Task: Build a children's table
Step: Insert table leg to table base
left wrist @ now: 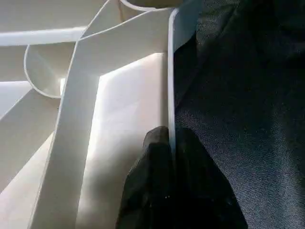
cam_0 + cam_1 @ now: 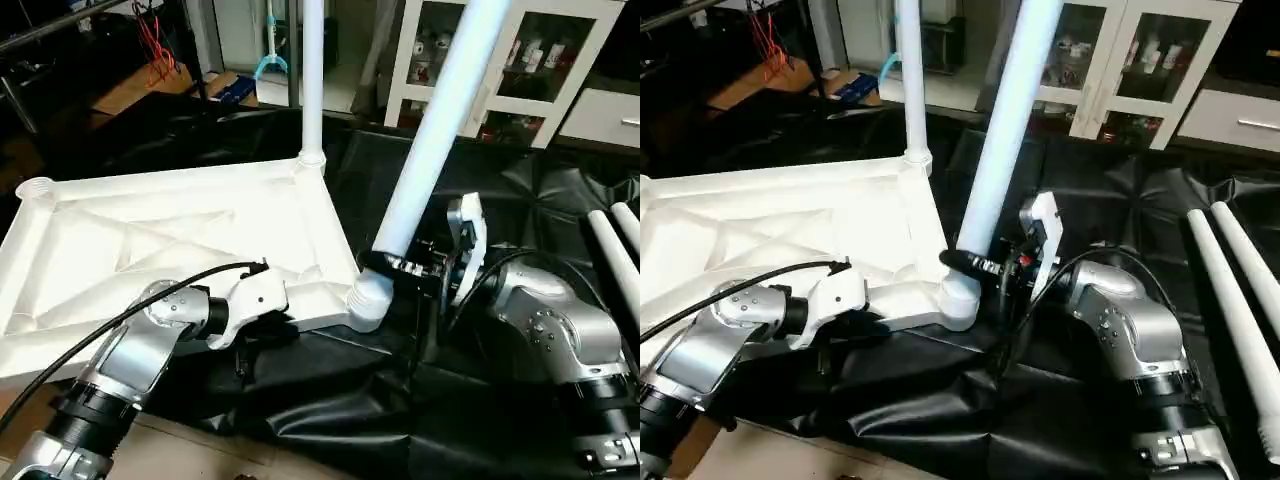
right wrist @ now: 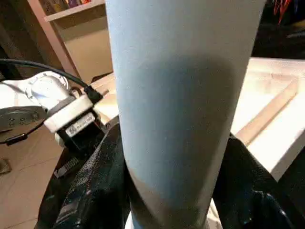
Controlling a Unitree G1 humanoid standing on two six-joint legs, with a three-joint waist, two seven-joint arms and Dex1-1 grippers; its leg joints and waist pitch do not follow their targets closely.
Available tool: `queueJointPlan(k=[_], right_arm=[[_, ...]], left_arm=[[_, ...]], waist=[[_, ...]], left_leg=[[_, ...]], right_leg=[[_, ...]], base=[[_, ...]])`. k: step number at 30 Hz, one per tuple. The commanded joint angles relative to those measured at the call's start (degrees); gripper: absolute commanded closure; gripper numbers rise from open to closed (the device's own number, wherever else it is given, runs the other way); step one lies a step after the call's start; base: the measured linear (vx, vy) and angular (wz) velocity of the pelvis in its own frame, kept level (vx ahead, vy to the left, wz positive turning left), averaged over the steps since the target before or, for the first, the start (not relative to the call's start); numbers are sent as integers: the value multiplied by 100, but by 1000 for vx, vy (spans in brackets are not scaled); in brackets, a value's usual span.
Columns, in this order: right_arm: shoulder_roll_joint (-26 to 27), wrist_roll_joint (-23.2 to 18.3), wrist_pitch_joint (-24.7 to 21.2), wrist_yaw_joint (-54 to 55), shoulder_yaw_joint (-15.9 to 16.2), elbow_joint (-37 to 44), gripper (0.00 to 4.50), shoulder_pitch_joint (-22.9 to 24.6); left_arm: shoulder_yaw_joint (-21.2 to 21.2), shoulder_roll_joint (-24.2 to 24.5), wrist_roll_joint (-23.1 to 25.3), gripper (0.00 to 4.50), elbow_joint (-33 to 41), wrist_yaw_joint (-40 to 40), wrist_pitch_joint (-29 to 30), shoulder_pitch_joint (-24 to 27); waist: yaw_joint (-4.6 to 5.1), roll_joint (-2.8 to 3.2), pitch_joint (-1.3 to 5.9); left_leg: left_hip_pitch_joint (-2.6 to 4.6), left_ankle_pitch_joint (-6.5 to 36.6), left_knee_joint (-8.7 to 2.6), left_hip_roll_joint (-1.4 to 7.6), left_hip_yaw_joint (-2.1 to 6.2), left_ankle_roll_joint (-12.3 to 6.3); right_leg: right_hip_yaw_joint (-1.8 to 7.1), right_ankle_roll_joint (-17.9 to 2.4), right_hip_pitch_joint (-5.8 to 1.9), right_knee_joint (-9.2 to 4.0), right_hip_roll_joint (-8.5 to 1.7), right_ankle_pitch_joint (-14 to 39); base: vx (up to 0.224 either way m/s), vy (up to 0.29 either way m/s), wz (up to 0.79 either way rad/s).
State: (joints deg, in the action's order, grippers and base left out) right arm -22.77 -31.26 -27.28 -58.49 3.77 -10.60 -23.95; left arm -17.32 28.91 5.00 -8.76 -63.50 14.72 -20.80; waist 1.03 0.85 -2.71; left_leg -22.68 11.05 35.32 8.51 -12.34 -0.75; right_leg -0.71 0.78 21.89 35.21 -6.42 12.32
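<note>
The table top lies upside down on the black sheet, ribs up, its near right corner toward the robot. One leg stands screwed into the far right corner socket. A second leg leans in the near right socket. The right claw is wrapped around this leg just above the socket, pinching it. The left claw is pressed together on the thin near rim of the top, steadying it.

The top looks like light, stiff moulded plastic, so it probably slides easily unless held. The leg is smooth, hollow-looking and likely slippery; gripping low, near the thread, should give best control. Two spare legs lie near the right edge.
</note>
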Motion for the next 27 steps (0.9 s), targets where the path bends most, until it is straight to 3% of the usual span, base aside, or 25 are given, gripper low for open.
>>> queueJointPlan(k=[1, 9, 14, 18, 22, 27], right_arm=[[-86, 138, 127, -103, 8, -163, 262, -87], [143, 401, 611, 79, -9, -426, 262, -218], [237, 536, 840, 17, 125, -378, 262, -206], [152, 821, 1142, -157, 351, -273, 262, -59], [91, 1141, 1617, -186, 469, -262, 262, 20], [156, 1177, 1891, -159, 435, -240, 262, 66]], left_arm=[[-122, 10, -114, 448, -131, -47, 10, 120], [-180, 62, -147, 448, -109, -217, -66, 113], [-216, 88, -177, 448, -95, -305, -90, 89], [-238, 90, -166, 448, -95, -310, -105, 72], [-251, 98, -164, 448, -103, -334, -116, 58], [-250, 105, -158, 448, -96, -354, -114, 57]], waist=[[-5, -150, 251], [3, -148, 239], [-24, -154, 252], [-35, -160, 250], [-34, -155, 243], [-19, -146, 257]], left_leg=[[174, 1592, -560, 446, 250, -91], [193, 1687, -585, 448, 239, 38], [177, 1327, -572, 449, 220, -144], [172, 1287, -571, 456, 217, -199], [183, 1541, -594, 467, 228, -77], [188, 1605, -598, 463, 230, -36]], right_leg=[[126, -1214, -18, -451, -210, 1483], [143, -1180, 19, -469, -206, 1462], [137, -1312, -26, -428, -203, 969], [134, -1322, -40, -428, -209, 970], [139, -1252, -21, -454, -211, 1282], [144, -1249, -20, -453, -201, 1233]], base=[[0, 0, 0], [0, 0, 0], [0, 0, 0], [0, 0, 0], [0, 0, 0], [0, 0, 0]])
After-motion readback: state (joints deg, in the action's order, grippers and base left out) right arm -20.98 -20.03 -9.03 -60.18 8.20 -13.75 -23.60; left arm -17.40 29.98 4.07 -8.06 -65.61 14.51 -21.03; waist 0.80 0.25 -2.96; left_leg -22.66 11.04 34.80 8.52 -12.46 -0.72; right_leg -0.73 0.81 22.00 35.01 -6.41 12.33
